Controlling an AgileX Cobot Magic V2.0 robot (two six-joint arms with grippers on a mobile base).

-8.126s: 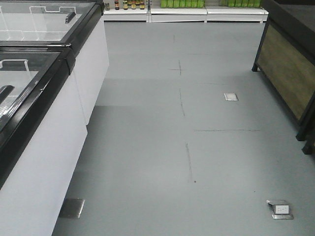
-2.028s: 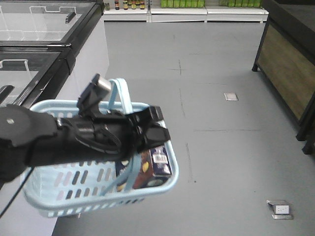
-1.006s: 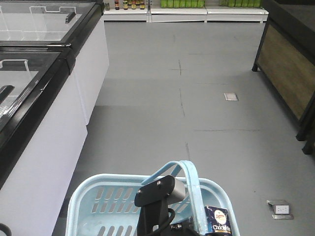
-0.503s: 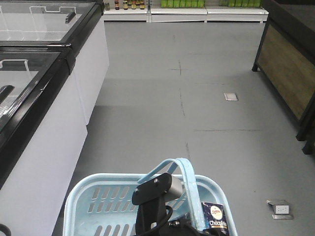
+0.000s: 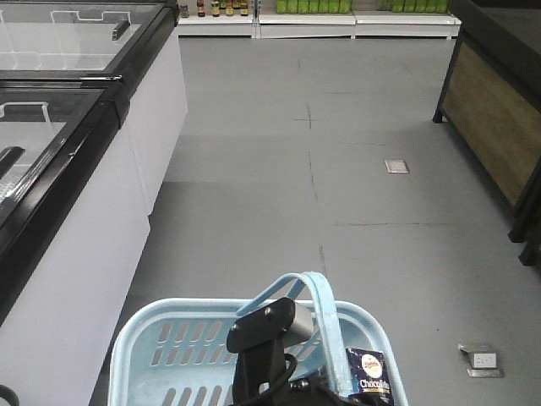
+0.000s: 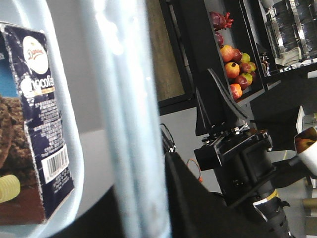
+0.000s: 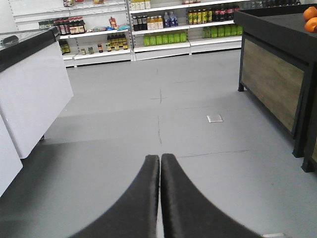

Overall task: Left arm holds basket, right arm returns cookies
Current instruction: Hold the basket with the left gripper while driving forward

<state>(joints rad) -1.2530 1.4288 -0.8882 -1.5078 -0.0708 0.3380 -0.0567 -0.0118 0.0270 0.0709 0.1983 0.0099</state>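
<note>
Light blue plastic fills the bottom of the front view: the basket (image 5: 169, 315) hangs above the floor (image 5: 380, 194), and its arched handle (image 5: 328, 317) rises beside the left arm (image 5: 264, 326). You cannot see the jaws of the left tool, so how they close on the handle cannot be told. From the raised basket, I judge that this arm is carrying it.

The cookies (image 5: 368, 378) stand upright inside the basket, at its right end and just beside the handle. The left wrist view shows the navy box against the basket wall.

The right tool (image 7: 160, 198) is closed, with its two fingers pressed together and nothing between them. It points over bare floor, apart from the basket. So the step in hand is the holding, and the return is not yet begun.

For the next move, you must open the right tool wide and bring it down past the handle onto the box.

Around you the floor is grey. White freezers (image 5: 76, 127) with glass lids stand on the left and a dark display stand (image 5: 494, 110) on the right. Shelves (image 7: 163, 29) of bottles are far ahead.
</note>
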